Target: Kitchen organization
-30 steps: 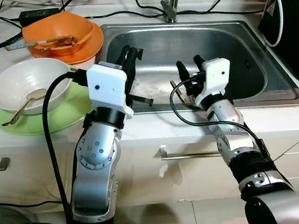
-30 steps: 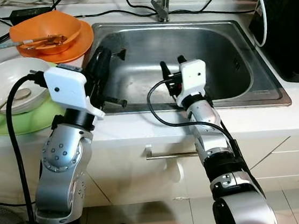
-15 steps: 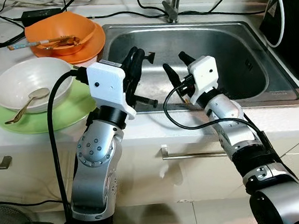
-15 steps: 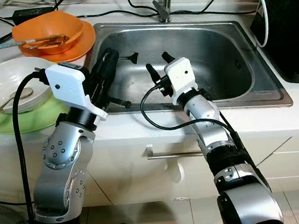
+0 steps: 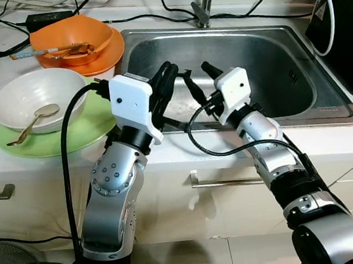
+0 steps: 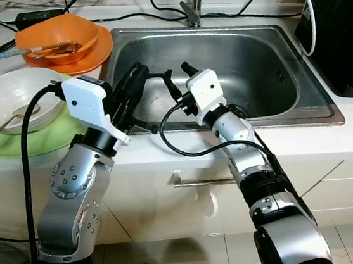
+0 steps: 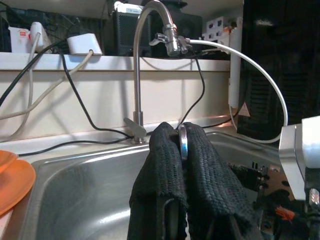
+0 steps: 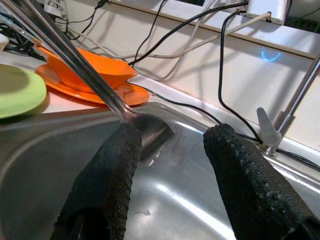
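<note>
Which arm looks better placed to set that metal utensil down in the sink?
Left: the left gripper is shut on the metal utensil above the sink; the right gripper is open, holding nothing.

No legible text, label or number anywhere.

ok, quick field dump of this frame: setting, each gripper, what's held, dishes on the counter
setting: kitchen counter with steel sink, faucet at its back
left gripper: over the sink's left part, shut on a thin metal utensil
right gripper: open, over the sink close beside the left one; a shiny utensil lies against one finger, not clamped
counter left of sink: white bowl with spoon on green plate; orange bowl on orange plate behind it
</note>
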Motion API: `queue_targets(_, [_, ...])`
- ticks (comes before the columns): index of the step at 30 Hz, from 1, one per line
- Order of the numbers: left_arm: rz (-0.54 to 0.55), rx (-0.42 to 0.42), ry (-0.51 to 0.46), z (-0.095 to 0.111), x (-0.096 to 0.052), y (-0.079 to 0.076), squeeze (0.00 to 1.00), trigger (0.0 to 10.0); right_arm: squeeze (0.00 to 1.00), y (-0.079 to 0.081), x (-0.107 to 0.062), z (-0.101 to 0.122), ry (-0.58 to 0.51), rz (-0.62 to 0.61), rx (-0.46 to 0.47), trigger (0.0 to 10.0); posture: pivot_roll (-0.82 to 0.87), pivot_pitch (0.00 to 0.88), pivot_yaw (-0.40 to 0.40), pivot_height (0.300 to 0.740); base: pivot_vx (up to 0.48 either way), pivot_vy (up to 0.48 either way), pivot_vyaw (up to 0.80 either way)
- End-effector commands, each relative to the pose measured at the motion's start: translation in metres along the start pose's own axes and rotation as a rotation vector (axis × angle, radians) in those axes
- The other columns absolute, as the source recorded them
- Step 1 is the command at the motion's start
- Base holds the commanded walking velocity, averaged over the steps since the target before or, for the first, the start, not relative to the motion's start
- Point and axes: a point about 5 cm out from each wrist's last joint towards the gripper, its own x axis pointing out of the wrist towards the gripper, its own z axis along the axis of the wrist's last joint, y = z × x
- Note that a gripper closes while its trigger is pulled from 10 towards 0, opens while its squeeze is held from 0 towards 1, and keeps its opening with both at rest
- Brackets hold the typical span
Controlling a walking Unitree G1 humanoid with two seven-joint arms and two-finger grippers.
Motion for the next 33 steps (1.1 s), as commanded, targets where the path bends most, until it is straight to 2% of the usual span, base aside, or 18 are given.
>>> queue_targets(1, [-0.049, -0.014, 0.023, -0.003, -0.001, -0.004, 0.0, 10.0, 0.0, 0.0, 0.003, 0.003, -0.014, 0.018, -0.011, 10.0, 0.02, 0.08, -0.026, 0.74, 0.0, 0.0, 0.0])
queue_targets(11, [-0.082, -0.025, 0.05, -0.007, -0.003, -0.007, 0.0, 10.0, 0.0, 0.003, 0.005, 0.004, -0.022, 0.017, 0.003, 10.0, 0.01, 0.076, -0.022, 0.74, 0.0, 0.0, 0.0])
queue_targets(14, [-0.047, 0.003, 0.035, -0.005, -0.002, -0.004, 0.0, 10.0, 0.0, 0.004, 0.005, 0.004, -0.017, 0.029, 0.003, 10.0, 0.01, 0.079, -0.023, 0.74, 0.0, 0.0, 0.0])
queue_targets(16, [0.0, 0.052, 0.005, -0.001, 0.0, 0.001, 0.0, 10.0, 0.0, 0.003, 0.002, -0.001, 0.009, 0.027, -0.001, 10.0, 0.01, 0.081, -0.026, 0.74, 0.0, 0.0, 0.0])
queue_targets(22, [0.026, 0.096, -0.052, 0.005, 0.0, 0.005, 0.0, 10.0, 0.0, 0.002, -0.001, -0.003, 0.016, 0.026, 0.005, 10.0, 0.01, 0.087, -0.026, 0.74, 0.0, 0.0, 0.0])
queue_targets(30, [0.006, 0.092, -0.03, 0.005, 0.004, 0.002, 0.0, 10.0, 0.0, 0.004, -0.001, 0.001, -0.014, 0.052, 0.037, 10.0, 0.0, 0.09, -0.025, 0.74, 0.0, 0.0, 0.0])
queue_targets(33, [0.001, 0.079, -0.037, 0.005, 0.006, 0.001, 0.0, 10.0, 0.0, 0.008, 0.0, 0.006, -0.041, 0.078, 0.087, 10.0, 0.0, 0.091, -0.025, 0.74, 0.0, 0.0, 0.0])
